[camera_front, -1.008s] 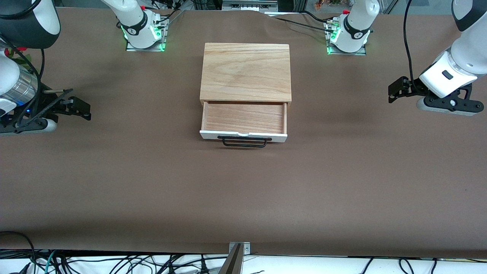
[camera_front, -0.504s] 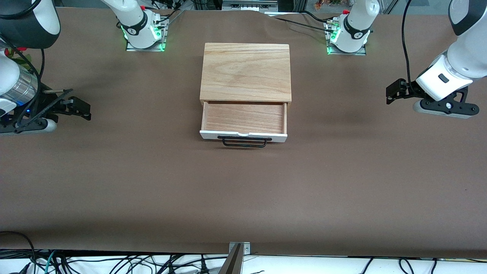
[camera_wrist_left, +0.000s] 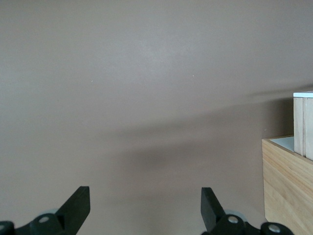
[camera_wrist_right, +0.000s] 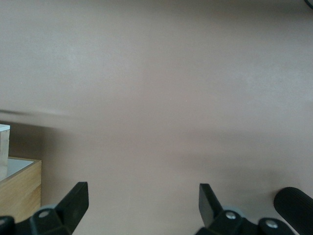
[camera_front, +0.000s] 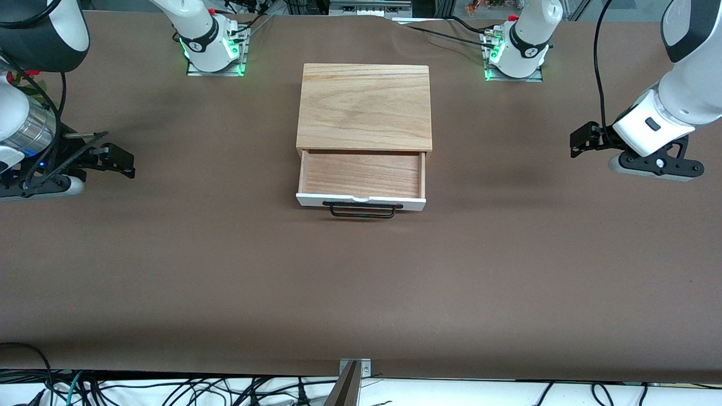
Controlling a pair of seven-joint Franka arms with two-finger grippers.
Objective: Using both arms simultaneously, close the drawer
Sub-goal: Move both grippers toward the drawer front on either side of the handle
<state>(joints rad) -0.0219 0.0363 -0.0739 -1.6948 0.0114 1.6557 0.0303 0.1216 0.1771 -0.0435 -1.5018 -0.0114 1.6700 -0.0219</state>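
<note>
The light oak box stands mid-table. Its drawer is pulled out toward the front camera, with a white front panel and a black wire handle. The drawer is empty. My left gripper is open and empty over the bare table at the left arm's end, well apart from the box; its fingers frame brown cloth, and the box's edge shows in that wrist view. My right gripper is open and empty at the right arm's end; its wrist view shows the box corner.
Brown cloth covers the table. The two arm bases stand with green lights on either side of the box, farther from the front camera. Cables lie along the table's near edge.
My left gripper has moved slightly down. The right arm and the drawer have not moved.
</note>
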